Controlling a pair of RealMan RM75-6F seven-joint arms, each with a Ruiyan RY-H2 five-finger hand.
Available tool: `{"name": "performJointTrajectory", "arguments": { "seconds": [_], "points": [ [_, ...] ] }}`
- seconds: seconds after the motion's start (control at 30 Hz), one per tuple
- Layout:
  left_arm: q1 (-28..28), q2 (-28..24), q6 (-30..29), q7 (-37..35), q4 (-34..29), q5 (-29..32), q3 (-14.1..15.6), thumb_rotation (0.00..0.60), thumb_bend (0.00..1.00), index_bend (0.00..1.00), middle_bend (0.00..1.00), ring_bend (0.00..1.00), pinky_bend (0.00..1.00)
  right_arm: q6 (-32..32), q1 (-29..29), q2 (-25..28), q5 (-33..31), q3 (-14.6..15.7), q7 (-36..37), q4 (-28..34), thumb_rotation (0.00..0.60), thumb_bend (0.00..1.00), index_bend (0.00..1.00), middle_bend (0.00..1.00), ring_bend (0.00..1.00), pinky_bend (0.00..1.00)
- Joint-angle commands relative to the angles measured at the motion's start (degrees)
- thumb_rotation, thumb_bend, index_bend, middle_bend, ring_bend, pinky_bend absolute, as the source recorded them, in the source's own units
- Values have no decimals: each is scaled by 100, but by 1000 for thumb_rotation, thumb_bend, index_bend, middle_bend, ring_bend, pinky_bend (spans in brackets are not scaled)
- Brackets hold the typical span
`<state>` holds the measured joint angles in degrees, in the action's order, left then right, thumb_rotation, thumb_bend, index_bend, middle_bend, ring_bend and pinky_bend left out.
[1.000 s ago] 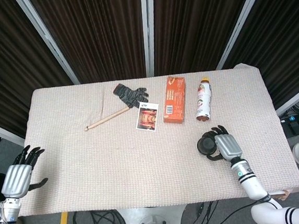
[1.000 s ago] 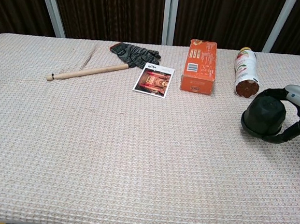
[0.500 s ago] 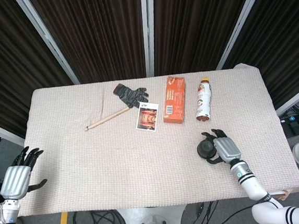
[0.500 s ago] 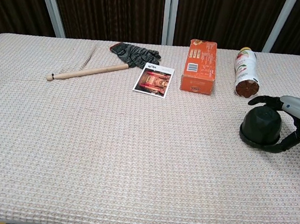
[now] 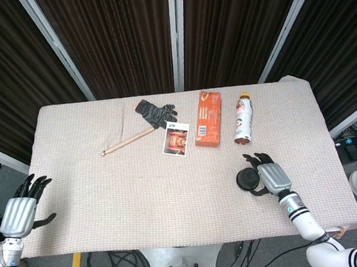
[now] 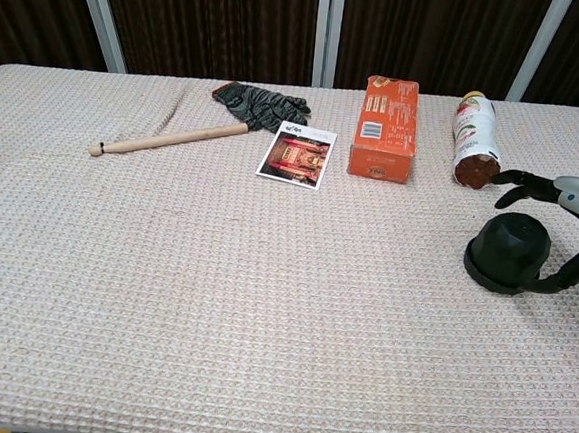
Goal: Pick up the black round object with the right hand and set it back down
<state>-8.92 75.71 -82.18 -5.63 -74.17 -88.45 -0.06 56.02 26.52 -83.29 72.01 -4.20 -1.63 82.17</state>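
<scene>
Now the black round object (image 6: 508, 254) sits upright on the bench (image 5: 109, 196), right of its middle, in front of the lying bottle (image 6: 475, 138). The right robot hand (image 6: 570, 224) is just beside it on the right, fingers spread apart and holding nothing; the upper fingers (image 6: 518, 180) arch above the object without touching it, while one lower finger curves along its base, and whether it touches there I cannot tell. The left robot hand (image 5: 21, 210) hangs off the bench's left front edge, fingers apart and empty. Farther back lie an orange box (image 5: 207, 118), a small picture card (image 5: 176, 139), a dark glove (image 5: 155, 113) and a wooden stick (image 5: 127, 141) whose end meets the glove.
</scene>
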Motion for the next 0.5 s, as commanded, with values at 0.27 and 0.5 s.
{"name": "performJointTrajectory", "arguments": {
  "seconds": [0.27,0.5],
  "points": [
    [-9,-11,6,15,-28,-3,-6,600,123,164,126,0,183,44,-4,-28,39,-27,-24,34,600,51,0,242,0,0],
    [-6,-27,5,-6,-34,3,-10,600,123,164,126,0,183,146,-34,-99,16,-68,-75,11,600,85,0,325,0,0]
  ]
}}
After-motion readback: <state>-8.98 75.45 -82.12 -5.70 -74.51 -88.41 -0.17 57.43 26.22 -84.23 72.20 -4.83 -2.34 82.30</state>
